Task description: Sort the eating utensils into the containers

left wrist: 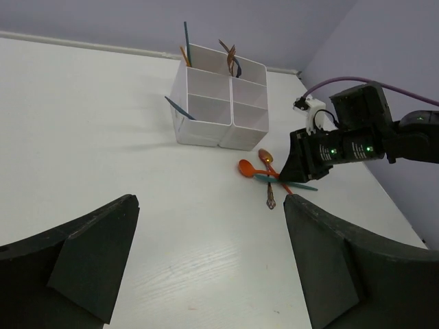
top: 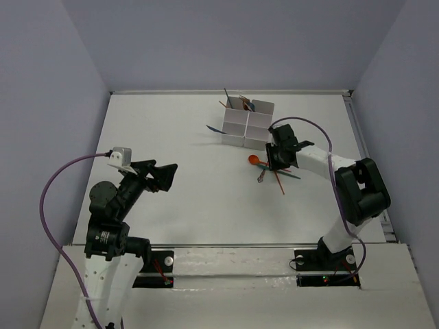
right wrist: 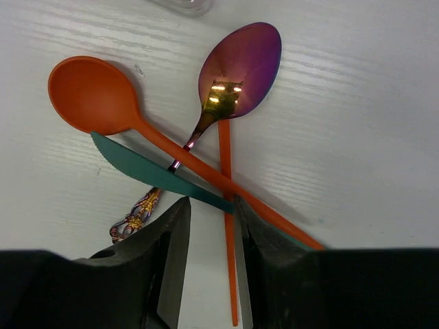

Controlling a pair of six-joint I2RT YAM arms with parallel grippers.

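Inspection of the loose utensils, right wrist view. I count four pieces crossed in one pile on the white table.

- The orange spoon is matte plastic with an oval bowl. Its bowl is at 10 o'clock and its handle runs to 4 o'clock.
- The teal knife is flat plastic with a fine serrated edge. It lies across the iridescent spoon's handle.
- The iridescent spoon is polished metal, purple-gold in the bowl. Its ornate gilt handle passes under the other two towards 7 o'clock.
- The thin orange handle is a straight stick running from 12 to 6 o'clock.

The right gripper sits over the pile's near end, and the spoon bowls fan out at 12 o'clock from it. Its dark fingers are parted narrowly. The thin orange handle runs down between them, hard by one finger, and the knife runs on past the gap. The gap is wider than the handle, so I read no clamp.

In the top view the pile is at about 5 o'clock of the white container block and close to it. The block has thin square walls, and teal and orange-brown pieces stand in its far cells.

The left gripper hangs well apart from the pile with its jaws spread wide, and it holds nothing.
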